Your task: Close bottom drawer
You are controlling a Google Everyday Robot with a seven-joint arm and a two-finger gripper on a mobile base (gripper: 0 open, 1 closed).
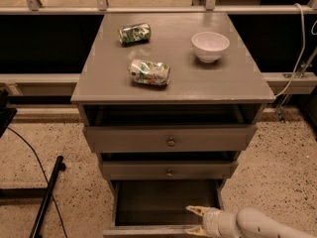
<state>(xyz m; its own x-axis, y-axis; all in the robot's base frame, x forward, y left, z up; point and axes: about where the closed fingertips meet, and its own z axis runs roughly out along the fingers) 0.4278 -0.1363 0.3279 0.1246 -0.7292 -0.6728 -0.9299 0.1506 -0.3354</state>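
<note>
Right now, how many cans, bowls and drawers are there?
cans: 2
bowl: 1
drawers: 3, the top drawer, middle drawer and bottom drawer, which is pulled open
gripper: 1, open, at the bottom drawer's front edge
Total: 7

On the desk (pixel 223 86): bowl (pixel 210 45) back right, one can (pixel 134 33) back left, second can (pixel 150 73) mid-left, nearer the front. Bottom drawer (pixel 163 202) sticks out of the desk's front, tool (pixel 191 218) at its right-front corner.
</note>
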